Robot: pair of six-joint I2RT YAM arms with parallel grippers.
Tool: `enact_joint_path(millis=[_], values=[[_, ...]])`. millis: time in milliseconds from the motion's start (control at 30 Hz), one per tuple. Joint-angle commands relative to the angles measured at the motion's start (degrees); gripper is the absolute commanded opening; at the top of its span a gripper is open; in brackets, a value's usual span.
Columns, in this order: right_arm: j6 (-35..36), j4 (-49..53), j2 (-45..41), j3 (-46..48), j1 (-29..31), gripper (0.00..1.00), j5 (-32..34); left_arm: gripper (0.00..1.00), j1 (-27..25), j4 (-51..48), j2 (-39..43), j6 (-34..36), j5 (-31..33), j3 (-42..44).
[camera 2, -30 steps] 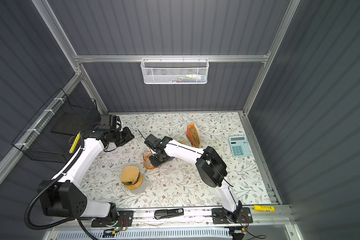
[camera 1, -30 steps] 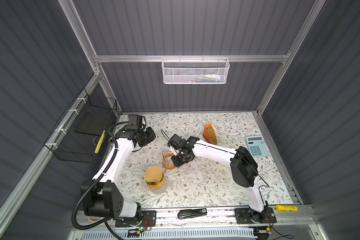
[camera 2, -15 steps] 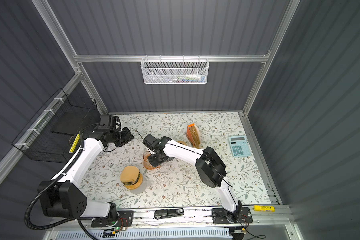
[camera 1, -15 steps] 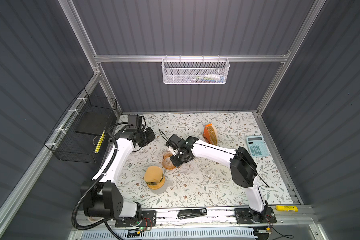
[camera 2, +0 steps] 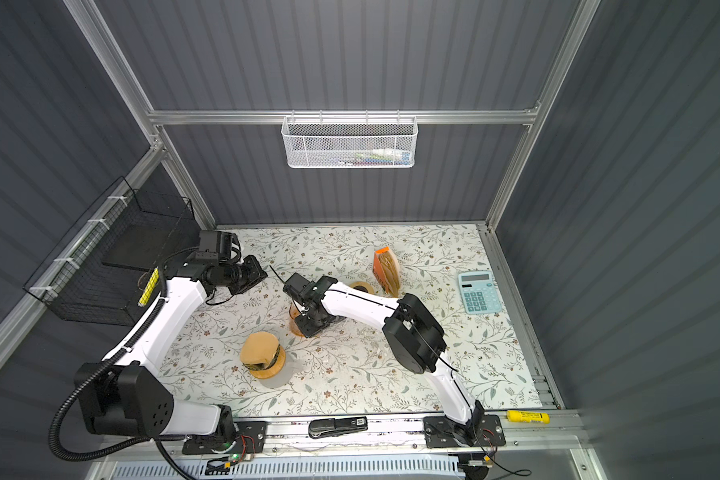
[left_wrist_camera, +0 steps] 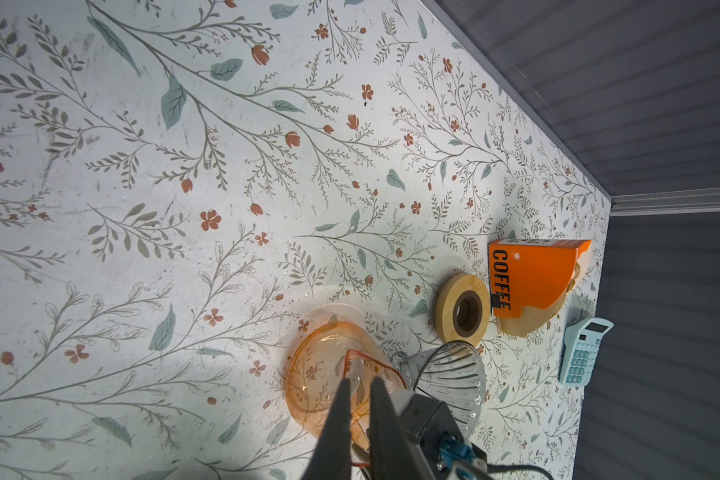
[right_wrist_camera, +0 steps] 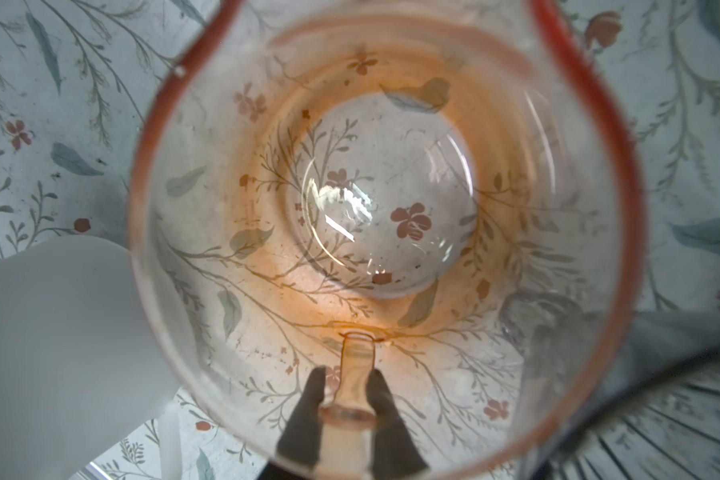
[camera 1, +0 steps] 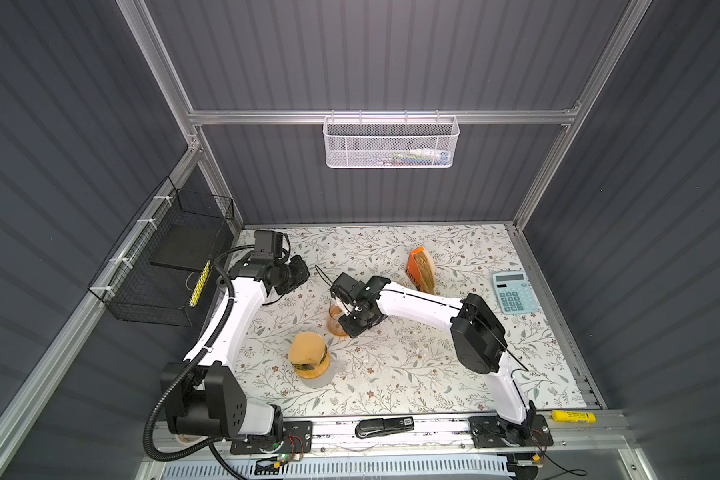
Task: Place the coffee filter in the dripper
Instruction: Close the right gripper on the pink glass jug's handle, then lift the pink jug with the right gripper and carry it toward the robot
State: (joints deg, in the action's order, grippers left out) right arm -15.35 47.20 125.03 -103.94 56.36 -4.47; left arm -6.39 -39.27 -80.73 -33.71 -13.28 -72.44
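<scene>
An orange glass carafe [camera 1: 333, 326] [left_wrist_camera: 321, 382] stands mid-table. My right gripper [right_wrist_camera: 350, 376] [camera 1: 347, 321] reaches down beside it, with a dark finger pressed on each side of its handle [right_wrist_camera: 352, 365]. The clear ribbed dripper [left_wrist_camera: 452, 374] [right_wrist_camera: 649, 419] lies right next to the carafe; the right arm hides it in both top views. Brown coffee filters [camera 1: 427, 272] [camera 2: 389, 270] stand in an orange "COFFEE" box [left_wrist_camera: 528, 278] at the back. My left gripper [left_wrist_camera: 360, 382] [camera 1: 298, 270] hovers left of the carafe, shut and holding nothing.
A tape roll [left_wrist_camera: 464, 309] [camera 2: 360, 286] sits between dripper and box. A tan-lidded jar [camera 1: 308, 357] stands in front of the carafe. A blue calculator [camera 1: 514, 291] is far right. A stapler [camera 1: 385, 426] and yellow marker [camera 1: 572, 415] lie on the front rail.
My right gripper has edged slightly left at the carafe and its fingers have closed in on the handle. The left arm has not moved.
</scene>
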Motion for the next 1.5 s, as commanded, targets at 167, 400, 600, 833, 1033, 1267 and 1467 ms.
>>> enact_joint_path(millis=[167, 400, 600, 833, 1033, 1267, 1467], values=[[-0.1, 1.9, -1.1, -0.9, 0.6, 0.08, 1.0, 0.12, 0.4, 0.0, 1.8, 1.1, -1.2, 0.5], [-0.5, 1.3, -4.5, 2.3, 1.8, 0.0, 1.2, 0.12, 0.4, -0.1, 3.2, 0.4, -0.7, 1.2], [-1.3, -0.1, -8.9, 7.6, 2.8, 0.0, 1.7, 0.13, 0.4, -0.5, 4.7, -0.2, 0.2, 1.9], [-1.6, -1.5, -14.2, 14.4, 4.1, 0.0, 2.6, 0.13, 0.4, -1.8, 6.1, 0.5, 2.6, 1.8], [-2.7, -2.2, -19.2, 21.1, 5.7, 0.0, 3.9, 0.13, 0.4, -3.8, 6.5, 1.9, 4.0, 0.6], [-5.0, -3.8, -25.2, 29.0, 7.0, 0.0, 4.2, 0.13, 0.4, -4.5, 8.0, 2.2, 5.0, 0.7], [-6.7, -5.6, -28.9, 33.9, 7.7, 0.0, 4.3, 0.13, 0.4, -4.7, 9.1, 2.0, 5.5, 1.4]])
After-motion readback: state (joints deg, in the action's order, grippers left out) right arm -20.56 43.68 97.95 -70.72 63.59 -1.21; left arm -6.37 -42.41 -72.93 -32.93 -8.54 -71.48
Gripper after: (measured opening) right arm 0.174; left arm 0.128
